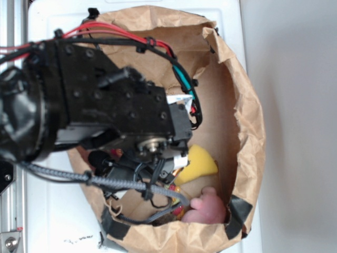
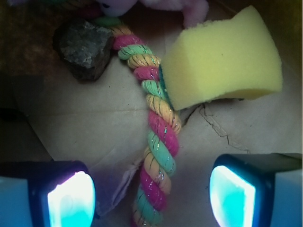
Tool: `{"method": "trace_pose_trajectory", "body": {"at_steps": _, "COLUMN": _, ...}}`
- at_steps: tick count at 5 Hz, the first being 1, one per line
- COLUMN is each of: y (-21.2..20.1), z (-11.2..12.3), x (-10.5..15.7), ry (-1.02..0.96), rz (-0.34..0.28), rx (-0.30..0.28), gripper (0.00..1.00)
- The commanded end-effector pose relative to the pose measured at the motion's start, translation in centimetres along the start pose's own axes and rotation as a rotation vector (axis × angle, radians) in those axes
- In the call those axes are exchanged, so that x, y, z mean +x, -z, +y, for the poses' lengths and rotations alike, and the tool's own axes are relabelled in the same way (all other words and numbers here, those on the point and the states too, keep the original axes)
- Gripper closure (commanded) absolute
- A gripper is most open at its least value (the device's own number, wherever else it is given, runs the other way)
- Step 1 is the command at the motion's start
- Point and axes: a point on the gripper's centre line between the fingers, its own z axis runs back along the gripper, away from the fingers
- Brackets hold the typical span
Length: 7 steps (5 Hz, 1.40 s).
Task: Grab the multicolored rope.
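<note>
The multicolored rope (image 2: 158, 142), twisted from pink-red, yellow and light-green strands, lies on the bag's brown paper floor in the wrist view. It runs from the top left down to the bottom centre. My gripper (image 2: 151, 196) is open, with one glowing pad on each side of the rope's lower part and clear gaps to both. The jaws touch nothing. In the exterior view the black arm (image 1: 105, 105) reaches down into the bag and hides the rope and the gripper.
A yellow foam wedge (image 2: 222, 59) rests against the rope's right side. A dark grey rock (image 2: 85, 47) lies at its left. A pink plush toy (image 1: 208, 208) sits at the bag's near end. The brown paper bag's walls (image 1: 247, 105) surround everything.
</note>
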Motion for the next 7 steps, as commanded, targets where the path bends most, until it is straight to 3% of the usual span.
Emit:
{"method": "trace_pose_trajectory", "body": {"at_steps": 1, "y": -0.1, "z": -1.0, "x": 2.0, "ry": 0.036, "rz": -0.017, "rx": 0.077, "gripper": 0.00}}
{"method": "trace_pose_trajectory", "body": {"at_steps": 3, "y": 4.0, "z": 0.6, "x": 2.9, "ry": -0.015, "rz": 0.036, "rx": 0.085, "gripper": 0.00}}
{"method": "trace_pose_trajectory", "body": {"at_steps": 4, "y": 3.8, "z": 0.3, "x": 2.9, "ry": -0.016, "rz": 0.040, "rx": 0.105, "gripper": 0.00}}
{"method": "trace_pose_trajectory", "body": {"at_steps": 5, "y": 3.3, "z": 0.1, "x": 2.6, "ry": -0.035, "rz": 0.033, "rx": 0.133, "gripper": 1.00}}
{"method": "trace_pose_trajectory", "body": {"at_steps": 7, "y": 1.7, "z": 0.7, "x": 2.3, "ry": -0.076, "rz": 0.009, "rx": 0.178, "gripper": 1.00}}
